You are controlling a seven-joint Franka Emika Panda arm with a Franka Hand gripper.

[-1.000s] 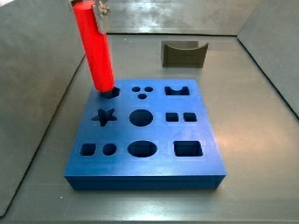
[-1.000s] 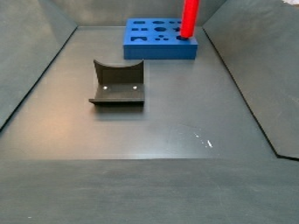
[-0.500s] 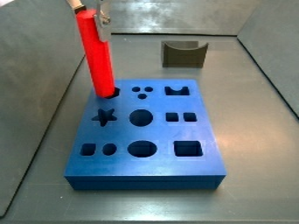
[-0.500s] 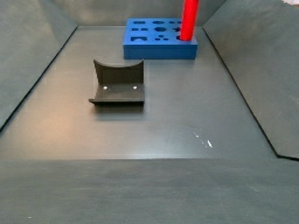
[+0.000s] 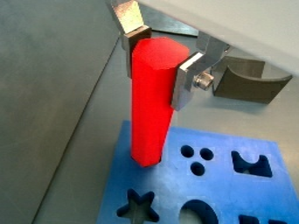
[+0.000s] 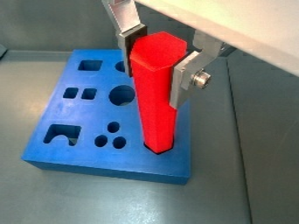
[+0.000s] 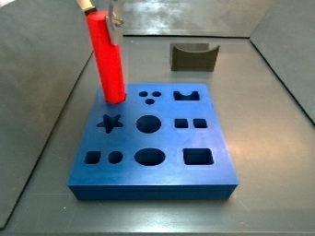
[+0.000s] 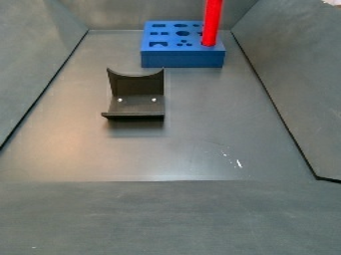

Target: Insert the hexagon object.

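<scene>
The hexagon object (image 7: 106, 60) is a long glossy red bar held nearly upright. My gripper (image 7: 103, 20) is shut on its upper end; in both wrist views (image 5: 162, 59) (image 6: 158, 63) the silver fingers clamp two opposite sides of the bar. The bar's lower end meets the top of the blue block (image 7: 209, 175) at one far corner, covering the hole there. I cannot tell how deep it sits. The block has several shaped holes and also shows in the wrist views (image 5: 233, 192) (image 6: 87, 114). In a side view the bar (image 8: 210, 22) stands on the block (image 8: 186, 58), with the gripper out of frame.
The dark fixture (image 7: 193, 55) (image 8: 134, 95) stands on the grey floor away from the block; it also shows in a wrist view (image 5: 251, 83). Grey walls (image 7: 37, 83) enclose the floor on the sides.
My gripper has come down slightly with the red bar, and the bar's lower end sits a little lower at the block's corner hole.
</scene>
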